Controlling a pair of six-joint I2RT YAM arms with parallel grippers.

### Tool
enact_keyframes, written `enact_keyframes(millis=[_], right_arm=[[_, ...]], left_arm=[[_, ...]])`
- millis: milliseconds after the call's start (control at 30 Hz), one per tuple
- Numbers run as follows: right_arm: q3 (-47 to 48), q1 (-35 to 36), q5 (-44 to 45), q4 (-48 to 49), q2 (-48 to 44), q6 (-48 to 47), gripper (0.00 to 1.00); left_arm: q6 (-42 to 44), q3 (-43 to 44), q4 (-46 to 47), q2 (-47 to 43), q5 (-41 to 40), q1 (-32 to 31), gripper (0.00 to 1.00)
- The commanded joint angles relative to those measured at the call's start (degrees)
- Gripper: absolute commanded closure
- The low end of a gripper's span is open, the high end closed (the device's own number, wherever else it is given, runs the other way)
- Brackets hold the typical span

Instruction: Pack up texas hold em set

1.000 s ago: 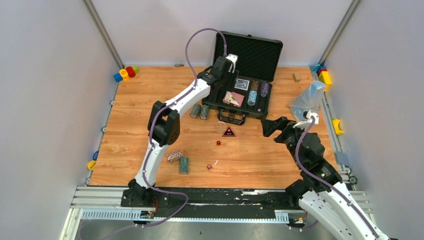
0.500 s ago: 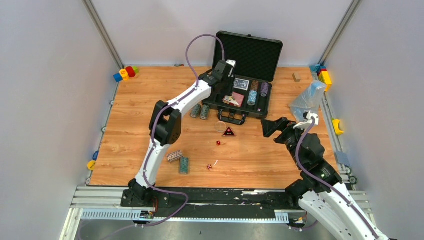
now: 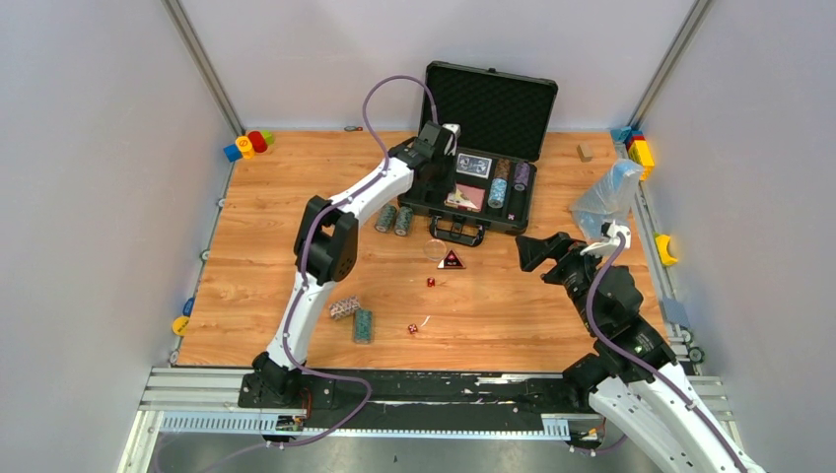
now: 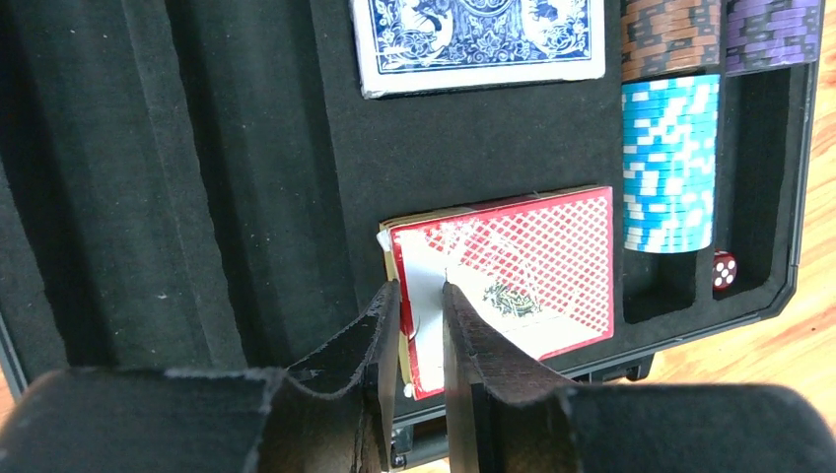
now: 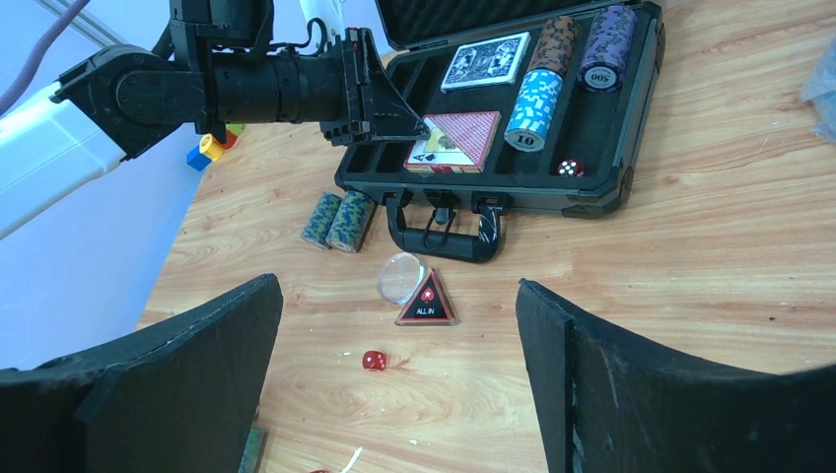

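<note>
**chipstack_42:** where's the hold em set sitting?

**benchwatcher:** The black case [image 3: 493, 99] stands open at the far side of the bench [image 3: 266, 236]. Inside there's a blue card deck [image 4: 480, 39] at the far end. A red card deck [image 4: 542, 266] lies nearer the handle [image 5: 449, 232], with a face-up card [image 5: 434, 148] on its left part. Right of the decks are 3 chip rolls: brown [image 4: 670, 39], purple [image 4: 774, 34] and light blue [image 4: 670, 163]. 1 red die [image 4: 725, 269] sits in the small pocket at the near right corner.

**chipstack_42:** and the loose stuff?

**benchwatcher:** 2 greenish chip rolls [image 5: 340, 219] lie side by side, touching, just left of the handle. On the near side of the handle a clear disc [image 5: 399, 278] touches the triangular ALL IN button [image 5: 426, 307]. A second die [image 5: 374, 361] is a bit nearer than that. 2 more rolls [image 3: 353, 317] lie toward the near left of the bench.

**chipstack_42:** tools?

**benchwatcher:** The left tool [image 4: 421, 296] is down at the red deck's left edge, fingers almost together, with that card showing in the thin gap. Can't tell whether it actually pinches anything. The right tool [image 5: 394, 296] hangs over the bench on the near side of the case, fingers spread wide, holding nothing.
</note>
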Motion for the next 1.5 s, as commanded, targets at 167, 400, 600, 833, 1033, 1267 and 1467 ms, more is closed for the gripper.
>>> enact_keyframes(millis=[167,400,600,833,1033,1267,1467], right_arm=[[0.59,0.00,-1.31,-0.24,-0.29,1.23,0.10],[3.41,0.03,-3.66,-1.69,5.50,0.51,0.09],[6.95,0.05,-11.75,-2.76,15.02,-0.96,0.09],[7.63,0.05,-15.22,-2.31,18.90,0.06,0.08],[8.02,0.03,-15.40,-1.73,18.59,-0.70,0.09],[7.04,0.03,-15.14,-2.17,16.50,-0.51,0.09],[6.27,0.03,-14.25,-2.37,15.78,-0.11,0.09]], left_arm=[[-1.12,0.56,-0.85,4.49,5.81,-1.01,0.71],[2.36,-1.64,-3.00,-2.13,-0.72,-1.02,0.34],[5.77,-12.15,-2.65,-18.48,-7.97,-0.86,0.04],[5.89,-30.69,1.67,-31.18,-14.58,0.87,0.02],[5.10,-39.21,5.76,-33.24,-15.49,5.52,0.23],[5.72,-39.03,7.32,-28.67,-16.80,8.55,0.28],[6.68,-36.16,6.76,-24.08,-14.53,9.82,0.31]])
